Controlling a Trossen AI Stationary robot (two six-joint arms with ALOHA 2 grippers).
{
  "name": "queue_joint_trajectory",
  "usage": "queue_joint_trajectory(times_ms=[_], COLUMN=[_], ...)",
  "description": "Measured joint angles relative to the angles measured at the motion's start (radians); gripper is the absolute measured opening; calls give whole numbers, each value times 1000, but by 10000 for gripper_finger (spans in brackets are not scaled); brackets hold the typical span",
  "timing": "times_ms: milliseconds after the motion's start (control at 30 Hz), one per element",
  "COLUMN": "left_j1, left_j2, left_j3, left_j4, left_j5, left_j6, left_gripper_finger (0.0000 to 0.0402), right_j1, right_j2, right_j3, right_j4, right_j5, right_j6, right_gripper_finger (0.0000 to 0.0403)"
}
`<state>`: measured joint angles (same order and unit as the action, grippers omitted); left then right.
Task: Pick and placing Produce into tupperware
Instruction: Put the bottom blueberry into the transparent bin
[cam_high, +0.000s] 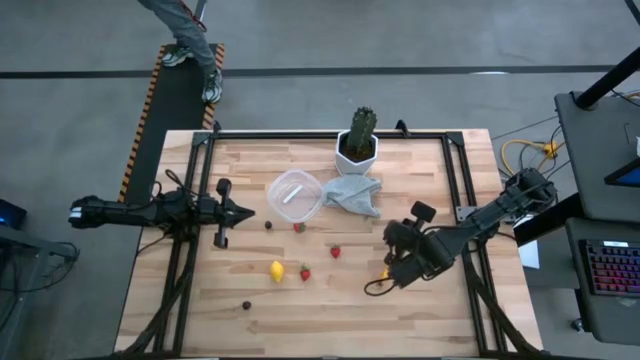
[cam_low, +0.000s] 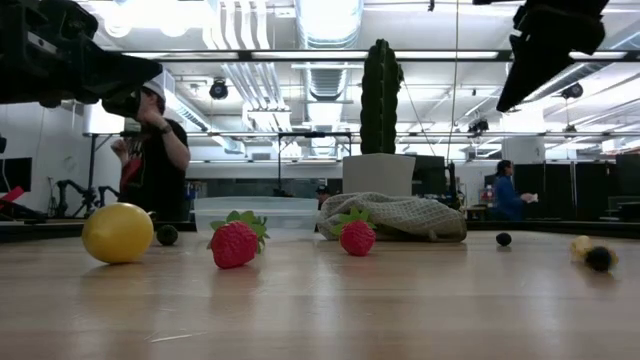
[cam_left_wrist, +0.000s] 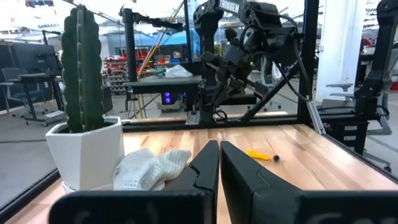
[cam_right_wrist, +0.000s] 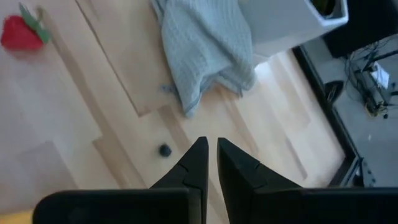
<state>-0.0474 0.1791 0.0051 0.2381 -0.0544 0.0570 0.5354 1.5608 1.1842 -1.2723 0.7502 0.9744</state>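
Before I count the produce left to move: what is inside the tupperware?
The tupperware looks empty in the high view, showing only a whitish glare; the low view's cloudy wall hides its floor.

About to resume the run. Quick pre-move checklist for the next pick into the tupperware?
1. Tupperware upright with its mouth uncovered: ok.
2. Tupperware already holding produce: no.
3. Right tool shut and holding nothing: ok, but it must open before a pick.
4. Left tool shut and empty, parked at the table's left edge: ok.
5. Cloth off the tupperware rim: ok.
6. Lemon lying free on bare wood: ok.
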Motion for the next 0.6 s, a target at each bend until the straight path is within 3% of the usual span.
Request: queue_joint_trajectory(times_ms=[233, 400, 600], left_j1=[0, 0, 0], left_j2=[1, 2, 2], left_j3=[0, 1, 2], left_j4=[73, 76, 76], left_j5=[0, 0, -3], left_j6=[0, 0, 1], left_gripper_finger=[0, 0, 0], right_j1=[-5, 16, 90], right_j2=[0, -14, -87], right_j3=[-12, -12, -14], right_j4=[91, 92, 108], right_j5=[60, -22, 28], right_j6=[-84, -41, 43], right_gripper_finger=[67, 136, 219])
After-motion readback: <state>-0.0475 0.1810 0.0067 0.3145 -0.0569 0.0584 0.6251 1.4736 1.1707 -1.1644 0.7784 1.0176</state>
